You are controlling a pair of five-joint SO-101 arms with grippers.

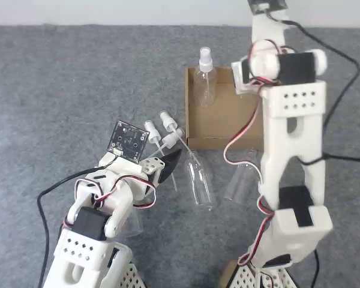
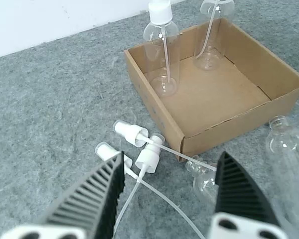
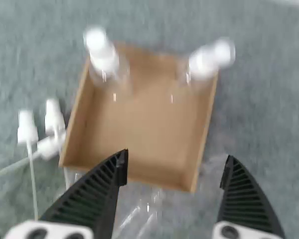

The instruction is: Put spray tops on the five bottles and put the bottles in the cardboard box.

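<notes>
Three white spray tops (image 2: 131, 133) with thin dip tubes lie on the grey felt desk (image 2: 50, 99) just beside the shallow brown cardboard box (image 2: 239, 124). They look light and skiddy, probably best taken by the collar. The clear plastic bottles (image 2: 289, 159) lying nearby would likely roll. The left gripper (image 2: 172, 155) and right gripper (image 3: 175, 155) have their fingers wide and empty. The open desk lies away from the box wall.

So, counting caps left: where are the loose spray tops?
High view: spray tops lie on the mat left of the cardboard box, ahead of the left gripper.
</notes>
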